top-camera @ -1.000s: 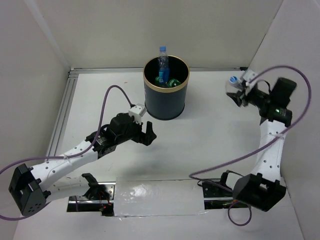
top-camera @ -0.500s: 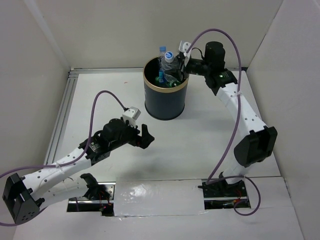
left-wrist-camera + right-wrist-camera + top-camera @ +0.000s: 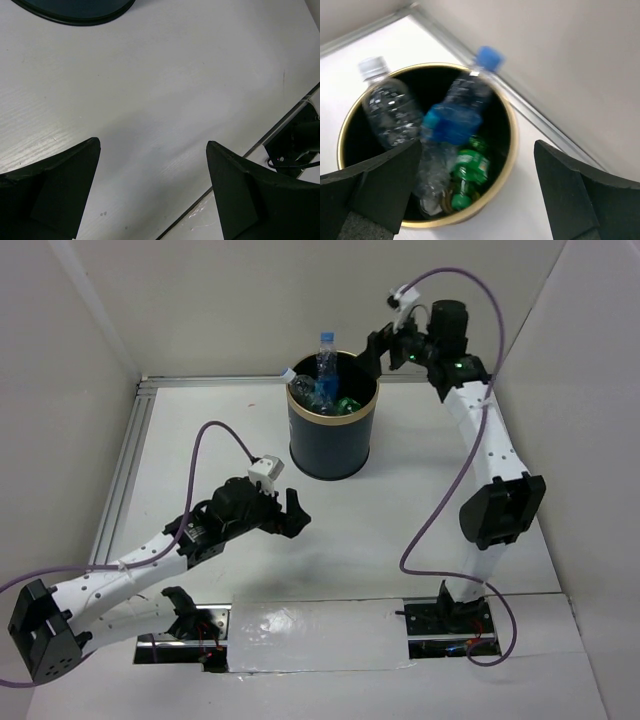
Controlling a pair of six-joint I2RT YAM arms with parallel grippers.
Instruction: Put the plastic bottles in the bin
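The dark bin [image 3: 331, 445] with a gold rim [image 3: 513, 134] stands at the back middle of the table. Several plastic bottles are inside it. A blue-capped one [image 3: 325, 358] [image 3: 462, 107] sticks up above the rim. A clear one with a pale cap [image 3: 299, 386] [image 3: 390, 112] leans on the left rim, and a green one [image 3: 346, 403] [image 3: 468, 168] lies lower down. My right gripper [image 3: 378, 350] [image 3: 476, 146] hangs open just above the bin's right side, holding nothing. My left gripper [image 3: 296, 512] [image 3: 152, 145] is open and empty over bare table in front of the bin.
An aluminium rail [image 3: 128, 455] runs along the left and back table edges, and white walls close in on three sides. A taped plate [image 3: 310, 635] lies between the arm bases. The bin's base [image 3: 75, 11] shows at the top of the left wrist view.
My right arm swung from the far right to above the bin carrying a clear bottle. Its jaws then opened, and the bottle now rests in the bin. The left arm hardly moved.
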